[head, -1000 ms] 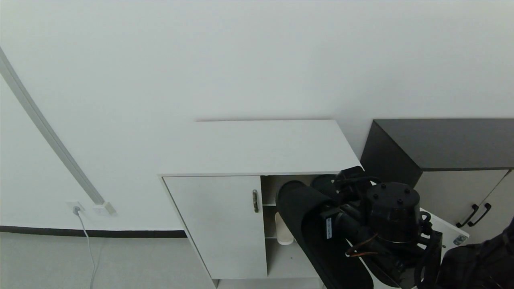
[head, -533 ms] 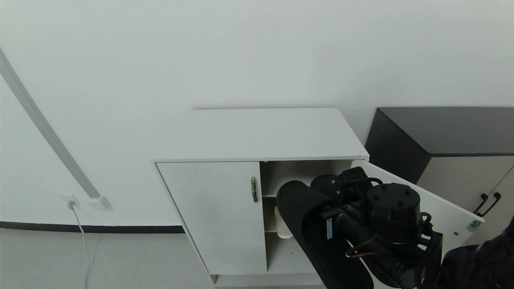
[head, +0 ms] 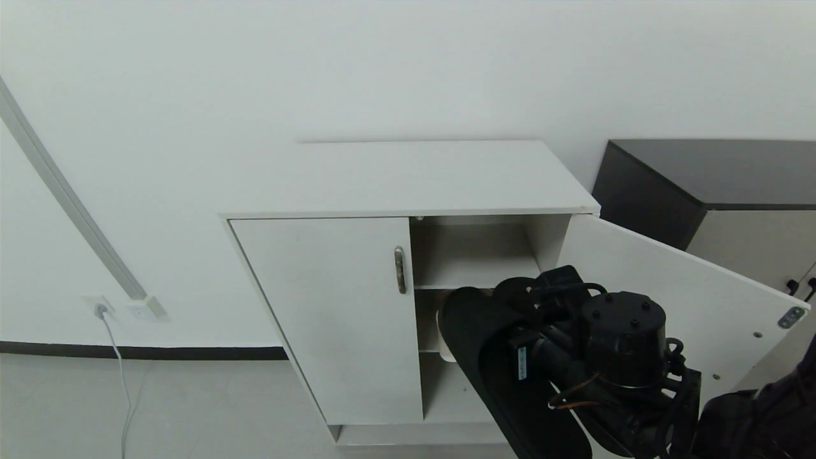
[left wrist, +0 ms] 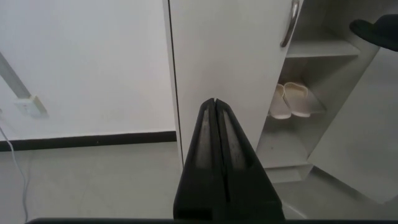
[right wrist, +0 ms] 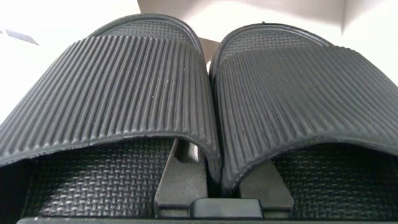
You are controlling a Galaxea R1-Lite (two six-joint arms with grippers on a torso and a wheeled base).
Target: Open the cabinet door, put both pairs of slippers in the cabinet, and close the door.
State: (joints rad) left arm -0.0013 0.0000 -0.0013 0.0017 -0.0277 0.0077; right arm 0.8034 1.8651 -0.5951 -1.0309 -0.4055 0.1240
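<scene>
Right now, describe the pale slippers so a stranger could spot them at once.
Find the white cabinet against the wall, its right door open. On the lower shelf inside lie the pale slippers, side by side. Unlike the black slippers in front of the cabinet, they are cream and shelved.

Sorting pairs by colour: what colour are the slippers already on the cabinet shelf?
Cream-white. The slippers show best in the left wrist view.

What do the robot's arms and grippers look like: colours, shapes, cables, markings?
The right arm is black, with a fat round joint whose flat cap has small screw holes. A thin orange wire and looped black cables run along it, beside a small pale label. The left gripper has two long, flat, dark jaws with rounded tips.
</scene>
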